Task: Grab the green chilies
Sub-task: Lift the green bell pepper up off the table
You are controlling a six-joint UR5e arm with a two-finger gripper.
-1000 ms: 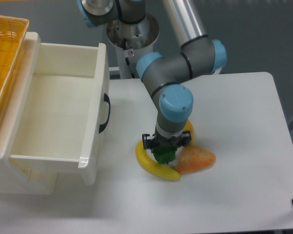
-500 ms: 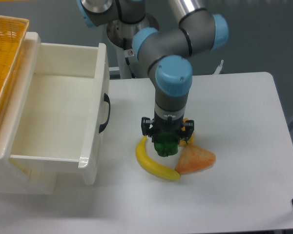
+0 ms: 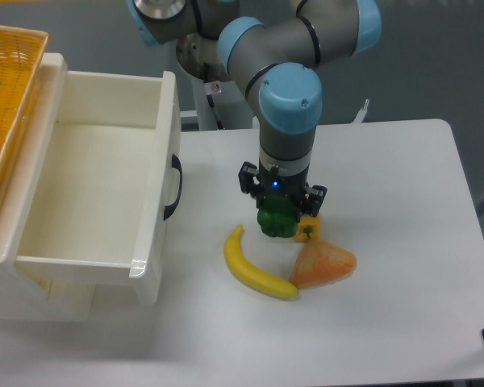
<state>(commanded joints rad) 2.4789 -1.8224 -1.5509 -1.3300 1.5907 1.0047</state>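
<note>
The green chilies (image 3: 276, 223), a small glossy dark-green lumpy toy, hang just below the black gripper (image 3: 277, 216), which is shut on them. They are lifted off the white table (image 3: 387, 210), above the gap between the banana and the orange piece. The arm's blue-capped wrist stands upright over them and hides their top.
A yellow banana (image 3: 254, 268) lies on the table below-left of the gripper. An orange wedge (image 3: 323, 264) lies below-right, with a small yellow pepper (image 3: 309, 227) right beside the gripper. An open white drawer (image 3: 97, 185) stands at left, under a wicker basket (image 3: 4, 89).
The gripper has risen and shifted slightly right with the green chilies in it, lifting them clear of the banana. The yellow pepper now shows beside it.
</note>
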